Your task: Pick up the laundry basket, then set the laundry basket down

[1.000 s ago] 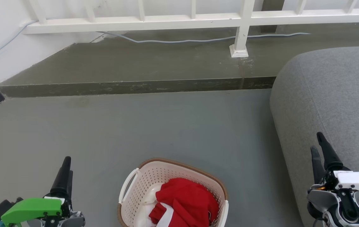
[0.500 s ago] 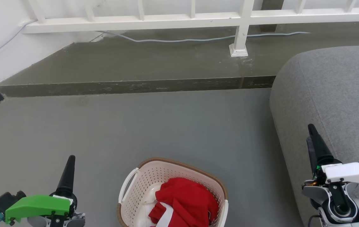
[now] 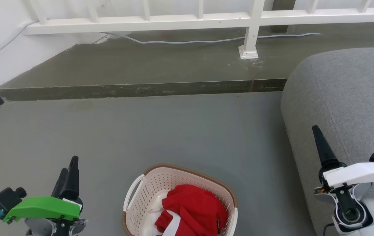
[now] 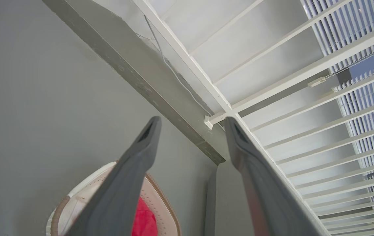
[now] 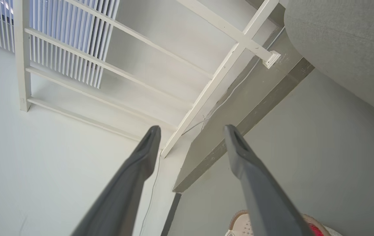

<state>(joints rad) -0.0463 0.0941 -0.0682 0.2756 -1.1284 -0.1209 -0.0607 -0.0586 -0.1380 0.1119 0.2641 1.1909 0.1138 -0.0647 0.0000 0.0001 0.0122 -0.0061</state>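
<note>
The laundry basket [image 3: 155, 188], cream perforated plastic with a brown rim and white side handles, stands on the grey floor at the bottom middle of the head view. A red and white cloth [image 3: 193, 209] lies inside it. My left gripper [image 3: 69, 165] hovers to the basket's left, apart from it, and the left wrist view shows the left gripper [image 4: 192, 121] open and empty over the floor. My right gripper [image 3: 318, 137] is off to the basket's right, in front of the sofa. In its own view the right gripper [image 5: 192, 127] is open and empty, with the basket [image 5: 242, 224] at the bottom edge.
A grey sofa [image 3: 344, 98] takes up the right side, close behind my right gripper. Ahead, a raised concrete step [image 3: 141, 88] crosses the floor, with a white railing [image 3: 174, 19] and a loose cable [image 3: 190, 42] on it. A white wall closes the left.
My right gripper has risen and shifted left, turning so its fingers line up edge-on. The left gripper has twisted, first to edge-on, then back to both fingers showing. The basket has stayed put.
</note>
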